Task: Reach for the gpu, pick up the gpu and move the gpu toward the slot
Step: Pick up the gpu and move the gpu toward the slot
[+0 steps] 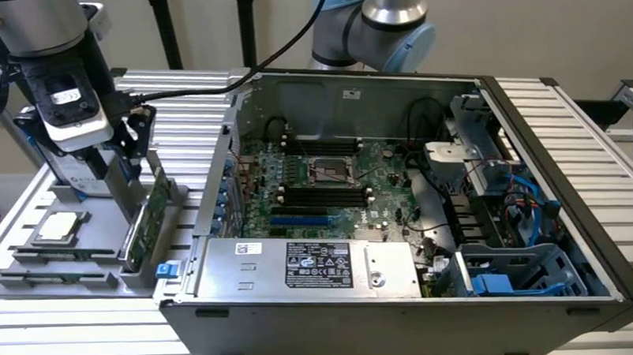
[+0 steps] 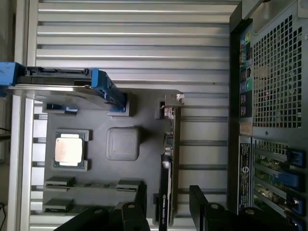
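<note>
- The gpu is shown standing on edge in a holder of the grey parts tray, just beside the outer side wall of the open computer case. It is not lifted; its lower edge is seated in the tray.
- In the wrist view the card is seen edge-on as a thin dark line with its silver bracket alongside.
- The gripper is positioned over the card with its jaws spread wide, one finger to either side of the card's edge. No contact with the card is seen, and nothing is held.
- In the exterior view the fingers appear to be just above the card's upper edge, so the reach is judged nearly complete.
- The grasp, the lift and the transfer are judged not yet done.
- The slot, taken to be the blue connector on the motherboard inside the case, is unoccupied and well apart from the card.
- Also on the tray: the square processor chip and the hard drive with blue rails, both untouched.
</note>
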Motion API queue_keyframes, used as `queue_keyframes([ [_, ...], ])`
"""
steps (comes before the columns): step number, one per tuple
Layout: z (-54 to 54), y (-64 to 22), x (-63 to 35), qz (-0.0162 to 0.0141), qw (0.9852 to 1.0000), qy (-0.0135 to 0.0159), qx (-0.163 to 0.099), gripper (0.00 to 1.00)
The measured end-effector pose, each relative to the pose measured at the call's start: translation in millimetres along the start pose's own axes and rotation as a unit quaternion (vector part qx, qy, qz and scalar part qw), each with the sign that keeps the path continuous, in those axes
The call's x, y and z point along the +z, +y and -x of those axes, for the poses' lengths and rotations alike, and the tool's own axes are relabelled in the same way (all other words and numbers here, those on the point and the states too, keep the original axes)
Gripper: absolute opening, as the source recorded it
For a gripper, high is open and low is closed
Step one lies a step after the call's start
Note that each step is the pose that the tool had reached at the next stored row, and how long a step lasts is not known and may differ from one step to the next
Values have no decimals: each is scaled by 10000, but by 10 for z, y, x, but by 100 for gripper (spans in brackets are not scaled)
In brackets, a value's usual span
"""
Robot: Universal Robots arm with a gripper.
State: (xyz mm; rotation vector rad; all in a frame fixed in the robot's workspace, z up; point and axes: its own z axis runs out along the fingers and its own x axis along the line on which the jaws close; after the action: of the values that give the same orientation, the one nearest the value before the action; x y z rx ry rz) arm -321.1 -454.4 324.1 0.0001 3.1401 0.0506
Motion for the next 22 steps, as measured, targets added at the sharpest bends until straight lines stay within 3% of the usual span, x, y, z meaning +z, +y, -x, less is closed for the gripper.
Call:
queue_keyframes([
  [22,0,-27,400,0,9999,-5,115,48],
])
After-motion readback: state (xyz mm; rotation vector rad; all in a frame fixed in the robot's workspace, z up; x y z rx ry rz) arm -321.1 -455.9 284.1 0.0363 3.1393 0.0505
